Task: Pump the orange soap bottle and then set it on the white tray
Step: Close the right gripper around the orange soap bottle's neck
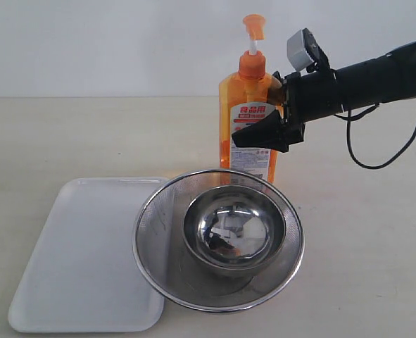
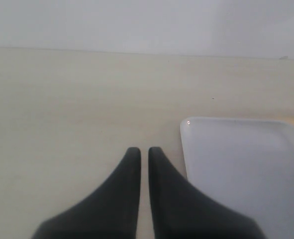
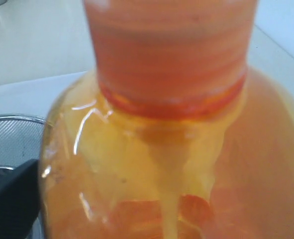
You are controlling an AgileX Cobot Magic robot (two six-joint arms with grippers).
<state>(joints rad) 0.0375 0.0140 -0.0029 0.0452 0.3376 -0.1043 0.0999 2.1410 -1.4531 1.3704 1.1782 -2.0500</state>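
The exterior view is showing the orange soap bottle (image 1: 248, 105) standing upright toward the back edge of the table (image 1: 362, 246), a little right of middle. The right gripper (image 1: 239, 130) is reaching in from the right, jaws spread wide to either side of the bottle's body, one black finger (image 1: 258, 134) crossing the label. Whether the pads are pressing, I cannot tell. The right wrist view is giving only a close-up, with the bottle's orange shoulder and collar filling the frame.

The left gripper (image 2: 144, 149) is showing up only in its own wrist view. Its fingers are nearly closed on nothing, over bare table just beside the white tray (image 1: 74, 282).

That tray is lying at the front left corner, with the strainer (image 1: 151, 239) overlapping its right edge. The strainer is holding a steel bowl (image 1: 234, 229), just in front of the bottle. Bare tabletop is lying open right of the strainer and behind the tray.
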